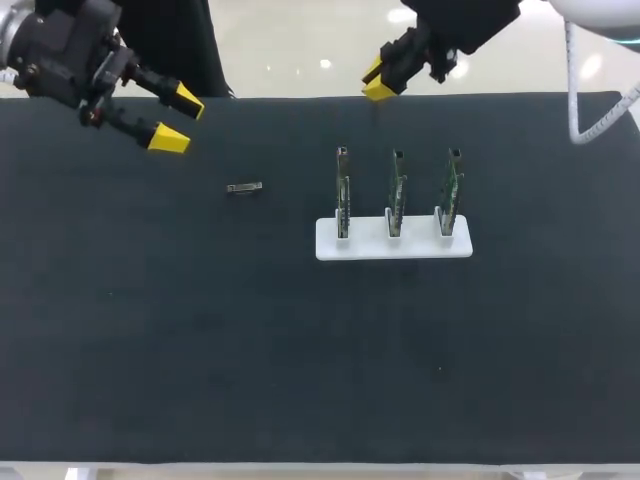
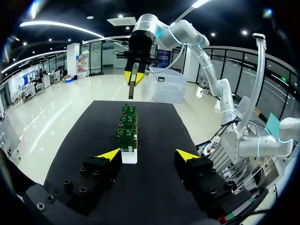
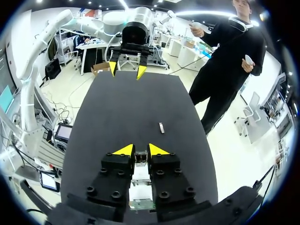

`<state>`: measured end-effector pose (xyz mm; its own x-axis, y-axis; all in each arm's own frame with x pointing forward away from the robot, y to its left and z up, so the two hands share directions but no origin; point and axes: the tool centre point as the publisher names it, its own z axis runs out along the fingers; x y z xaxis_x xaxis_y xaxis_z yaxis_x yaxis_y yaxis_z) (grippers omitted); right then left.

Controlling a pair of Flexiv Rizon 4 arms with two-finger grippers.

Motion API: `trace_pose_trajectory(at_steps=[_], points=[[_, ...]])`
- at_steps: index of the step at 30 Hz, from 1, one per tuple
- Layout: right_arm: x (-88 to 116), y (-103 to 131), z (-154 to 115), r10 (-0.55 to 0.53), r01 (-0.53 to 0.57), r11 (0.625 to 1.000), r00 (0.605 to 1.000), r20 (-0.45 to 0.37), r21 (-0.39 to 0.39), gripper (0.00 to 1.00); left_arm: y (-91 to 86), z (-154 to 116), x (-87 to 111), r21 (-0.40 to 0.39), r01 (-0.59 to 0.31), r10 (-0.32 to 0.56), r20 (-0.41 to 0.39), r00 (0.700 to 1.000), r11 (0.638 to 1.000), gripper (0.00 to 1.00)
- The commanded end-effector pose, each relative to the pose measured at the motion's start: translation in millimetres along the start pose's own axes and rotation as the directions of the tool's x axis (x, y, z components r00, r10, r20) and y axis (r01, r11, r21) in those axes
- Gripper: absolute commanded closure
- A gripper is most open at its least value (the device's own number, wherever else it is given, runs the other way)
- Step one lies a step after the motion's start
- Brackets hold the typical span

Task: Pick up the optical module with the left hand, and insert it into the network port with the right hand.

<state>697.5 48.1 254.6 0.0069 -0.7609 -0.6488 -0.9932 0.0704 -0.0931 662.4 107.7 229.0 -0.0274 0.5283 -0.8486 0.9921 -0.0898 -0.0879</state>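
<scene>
The optical module (image 1: 244,187), a small grey metal piece, lies flat on the black table left of the middle; it also shows as the module (image 3: 161,127) ahead of my right fingers. My left gripper (image 1: 177,118) hangs open over the far left, up and left of the module, with nothing between its fingers. The left wrist view shows the left gripper (image 2: 147,153) wide open but not the module. My right gripper (image 1: 380,80) hangs above the table's far edge, behind the boards. In its own view the right gripper (image 3: 141,150) has only a narrow gap between its fingers, with something small held.
A white base (image 1: 393,245) right of the middle holds three upright green circuit boards (image 1: 397,195) in a row. From the left wrist they line up as boards (image 2: 127,126) ahead of the fingers. Black mat (image 1: 250,350) covers the table.
</scene>
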Motion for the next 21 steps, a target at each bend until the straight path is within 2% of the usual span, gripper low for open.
trace_pose_trajectory(at_steps=[1, 10, 21], points=[[7.9, -17.5, 2.3, -0.017, 0.018, 0.999, 1.0, 0.005, -0.027, 1.0, 0.4, -0.1, 0.0, 0.001, 0.0, 0.0, -0.003, 1.0, 1.0, 0.0], [34.4, -37.6, 8.3, -0.071, 0.072, 0.996, 0.997, 0.035, -0.047, 1.0, 0.4, -0.1, 0.0, 0.001, 0.0, 0.0, -0.003, 1.0, 1.0, 0.0], [37.9, -36.1, 19.8, -0.055, 0.056, 0.998, 0.998, 0.025, -0.025, 1.0, 0.4, -0.1, 0.0, 0.001, 0.0, 0.0, -0.003, 1.0, 1.0, 0.0]])
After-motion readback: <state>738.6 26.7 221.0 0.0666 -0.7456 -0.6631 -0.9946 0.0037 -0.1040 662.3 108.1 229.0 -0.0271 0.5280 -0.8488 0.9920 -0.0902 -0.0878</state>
